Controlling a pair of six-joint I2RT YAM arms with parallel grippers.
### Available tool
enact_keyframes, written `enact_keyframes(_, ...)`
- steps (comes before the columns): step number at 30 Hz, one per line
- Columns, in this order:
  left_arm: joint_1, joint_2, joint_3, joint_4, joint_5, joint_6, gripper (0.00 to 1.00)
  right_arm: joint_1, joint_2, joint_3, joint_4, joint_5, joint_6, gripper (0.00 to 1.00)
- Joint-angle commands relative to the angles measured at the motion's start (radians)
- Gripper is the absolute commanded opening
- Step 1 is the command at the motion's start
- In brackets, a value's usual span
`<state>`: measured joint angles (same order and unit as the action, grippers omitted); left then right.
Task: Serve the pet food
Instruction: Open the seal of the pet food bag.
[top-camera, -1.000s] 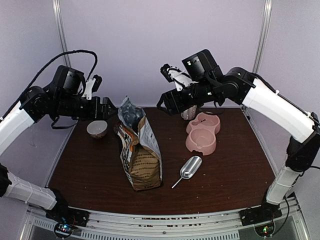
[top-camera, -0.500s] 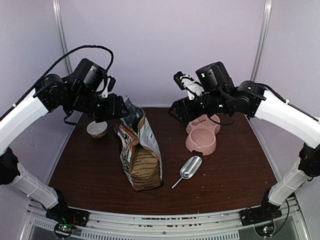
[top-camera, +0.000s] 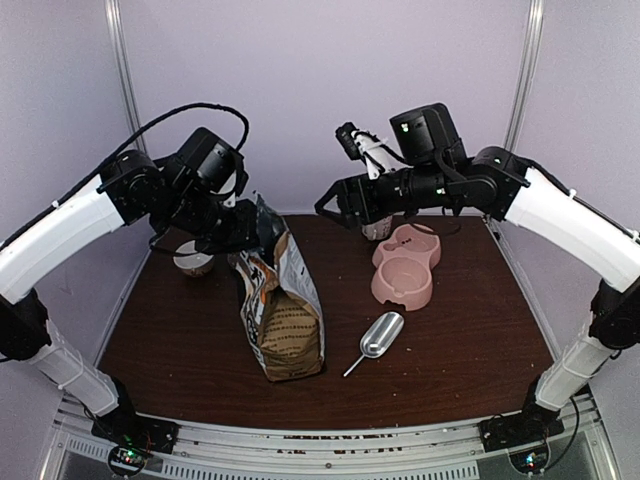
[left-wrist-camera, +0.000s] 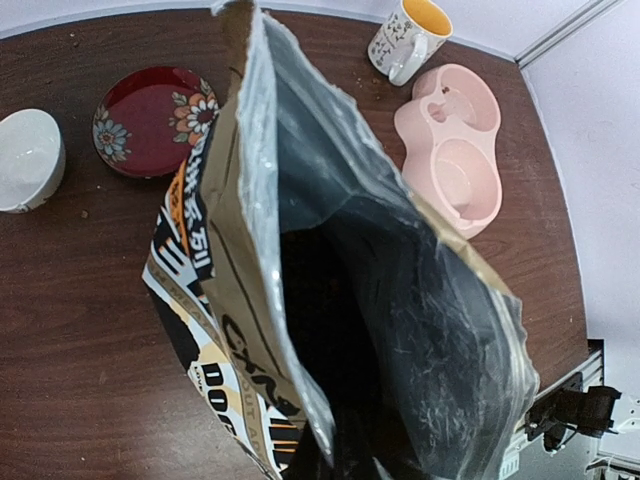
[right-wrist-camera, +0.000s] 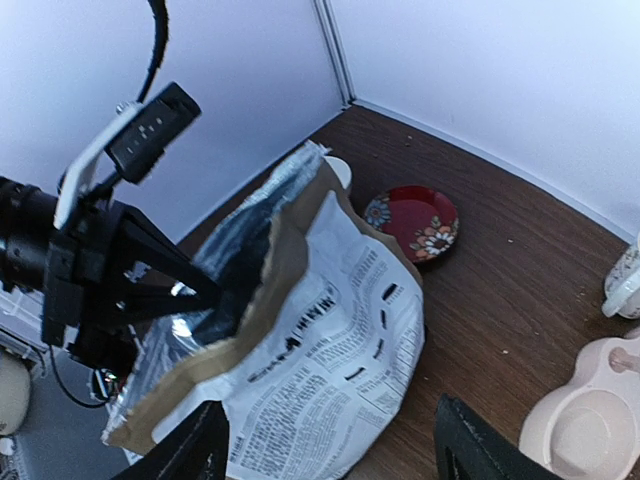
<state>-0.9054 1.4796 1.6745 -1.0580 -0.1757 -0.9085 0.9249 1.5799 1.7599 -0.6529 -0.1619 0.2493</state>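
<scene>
Left hand (top-camera: 248, 234) swung in, now pinched shut on bag (top-camera: 285, 320) rim; right hand (top-camera: 327, 205) open, apart — thin-edge grip cd slip, toppling bag.

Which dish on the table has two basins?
The pink feeder, right of the bag: two joined basins in one piece. The white bowl and red saucer are single dishes.

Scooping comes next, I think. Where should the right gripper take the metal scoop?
The scoop lies flat, so come from straight above and pinch its thin handle, jaws across it; the bowl looks too wide to grip.
</scene>
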Motion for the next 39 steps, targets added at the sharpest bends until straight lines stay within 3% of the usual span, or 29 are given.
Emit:
enact_keyframes(1,-0.007,-0.015,-0.001,0.066,-0.005,0.017,0.0,0.025,0.099,0.134,-0.041,-0.104,0.096,0.72)
enact_keyframes(11,-0.007,-0.067,-0.063,0.135,-0.016,0.064,0.0,0.078,0.362,0.496,-0.313,0.074,0.171,0.73)
enact_keyframes(17,-0.007,-0.105,-0.131,0.198,-0.013,0.086,0.0,0.1,0.43,0.539,-0.356,0.12,0.238,0.68)
enact_keyframes(19,-0.007,-0.114,-0.143,0.209,-0.019,0.097,0.0,0.104,0.45,0.561,-0.373,0.13,0.247,0.59)
enact_keyframes(27,-0.007,-0.112,-0.132,0.186,-0.056,0.16,0.0,0.107,0.462,0.622,-0.37,0.151,0.22,0.0)
enact_keyframes(34,-0.003,-0.071,0.078,-0.047,-0.093,0.264,0.0,0.1,0.458,0.761,-0.459,0.21,0.15,0.0)
enact_keyframes(39,0.022,-0.007,0.278,-0.289,-0.061,0.334,0.0,0.082,0.392,0.744,-0.5,0.295,0.125,0.0)
